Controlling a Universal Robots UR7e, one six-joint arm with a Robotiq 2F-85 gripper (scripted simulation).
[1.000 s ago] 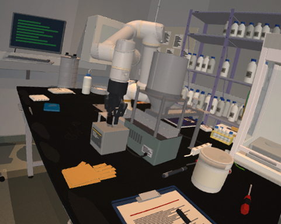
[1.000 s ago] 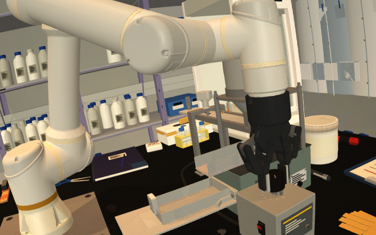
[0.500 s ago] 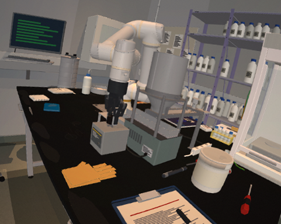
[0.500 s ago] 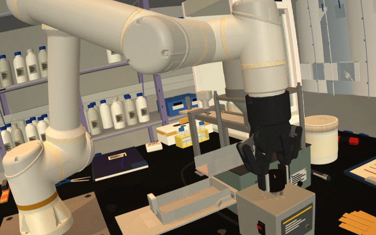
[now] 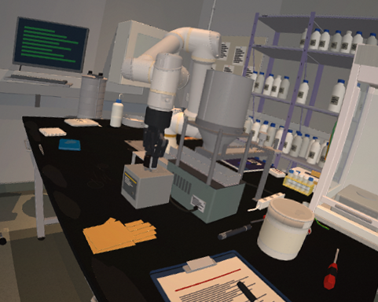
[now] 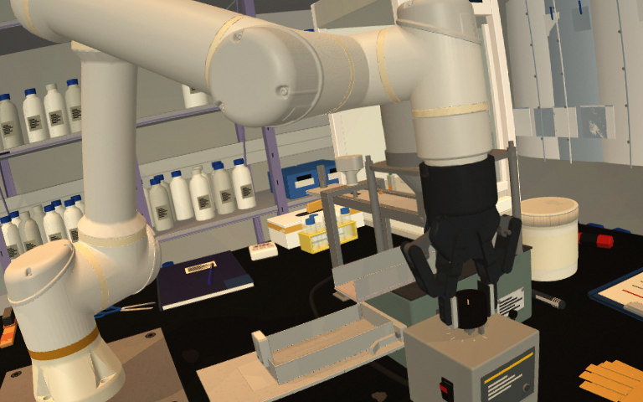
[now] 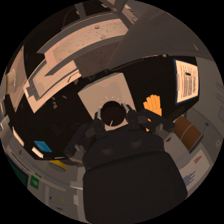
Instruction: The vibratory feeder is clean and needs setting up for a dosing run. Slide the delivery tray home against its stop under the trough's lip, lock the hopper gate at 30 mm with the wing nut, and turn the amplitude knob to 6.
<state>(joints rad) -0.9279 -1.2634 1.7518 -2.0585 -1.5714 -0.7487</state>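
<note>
The black amplitude knob (image 6: pixel 469 306) sits on top of the grey controller box (image 6: pixel 474 360), which stands beside the green feeder base (image 5: pixel 206 192). The knob (image 7: pixel 112 114) is between the fingers of my gripper (image 6: pixel 468 313), which points straight down and is open around it. A white pointer line shows on the knob among tick marks on the box top. The delivery tray (image 6: pixel 327 343) lies on its base plate under the end of the trough (image 6: pixel 374 277). The grey hopper (image 5: pixel 223 105) stands above the trough on a frame; the gate and wing nut are hidden.
Behind the feeder stand shelves of white bottles (image 5: pixel 305 144) and a balance enclosure (image 5: pixel 367 156). A white tub (image 5: pixel 285 228), a marker (image 5: pixel 234 231), a screwdriver (image 5: pixel 330 275), orange gloves (image 5: pixel 119 234) and a clipboard (image 5: pixel 241 298) lie on the near bench.
</note>
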